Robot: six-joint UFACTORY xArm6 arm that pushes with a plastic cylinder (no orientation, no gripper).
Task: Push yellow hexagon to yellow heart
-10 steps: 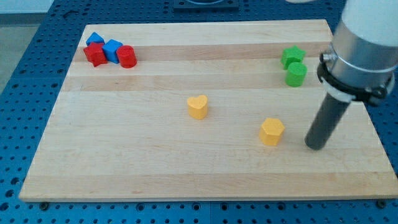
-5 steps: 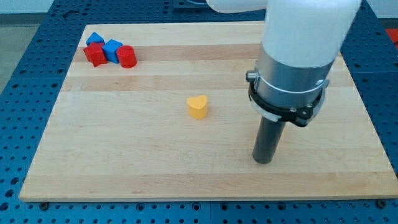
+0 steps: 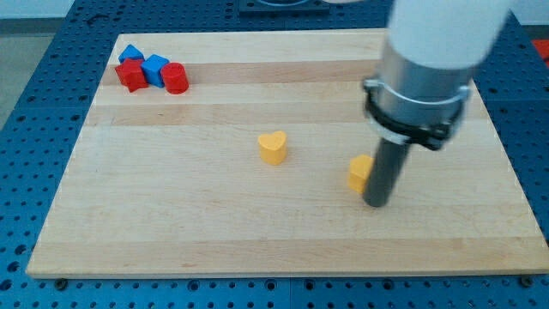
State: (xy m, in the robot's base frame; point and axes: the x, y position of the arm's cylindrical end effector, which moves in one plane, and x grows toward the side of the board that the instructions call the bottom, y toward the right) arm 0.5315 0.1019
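The yellow hexagon [image 3: 358,172] lies right of the board's middle, partly hidden behind my rod. My tip [image 3: 375,204] rests on the board just right of and slightly below the hexagon, touching or nearly touching it. The yellow heart [image 3: 273,147] sits near the board's centre, a short way up and to the left of the hexagon, apart from it.
Two red blocks [image 3: 131,75] [image 3: 175,78] and two blue blocks [image 3: 155,66] cluster at the board's top left. The arm's large grey and white body [image 3: 429,60] covers the board's top right. The wooden board [image 3: 171,215] ends at blue perforated table.
The arm swung left over the hexagon, hiding it, then shifted back right. The hexagon now shows a little left of and above where it was; the heart has not moved.
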